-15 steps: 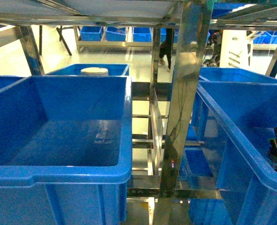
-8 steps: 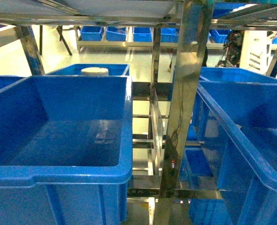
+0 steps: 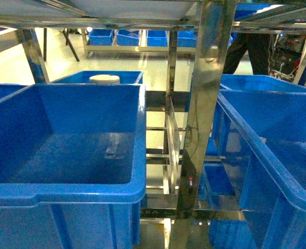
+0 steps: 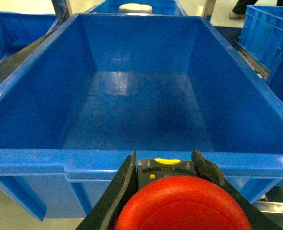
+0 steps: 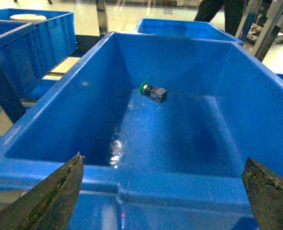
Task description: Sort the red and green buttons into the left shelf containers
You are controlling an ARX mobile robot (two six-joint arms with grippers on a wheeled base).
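Holding: left jaws (image 4: 172,191) clenched on the red button (image 4: 182,203), its red cap toward the camera, black base with a yellow tab between the fingers.
Left bin (image 4: 36,158): just beyond the left jaws, near rim under the button, floor bare.
Shelf post (image 3: 202,104): steel upright between the two bins in the head view.
Right bin (image 5: 55,120): ahead of the right jaws.
Green button (image 5: 153,91): on its side at the far wall of the right bin, well apart from the right jaws.
Right jaws (image 5: 163,191): spread wide, nothing between them.
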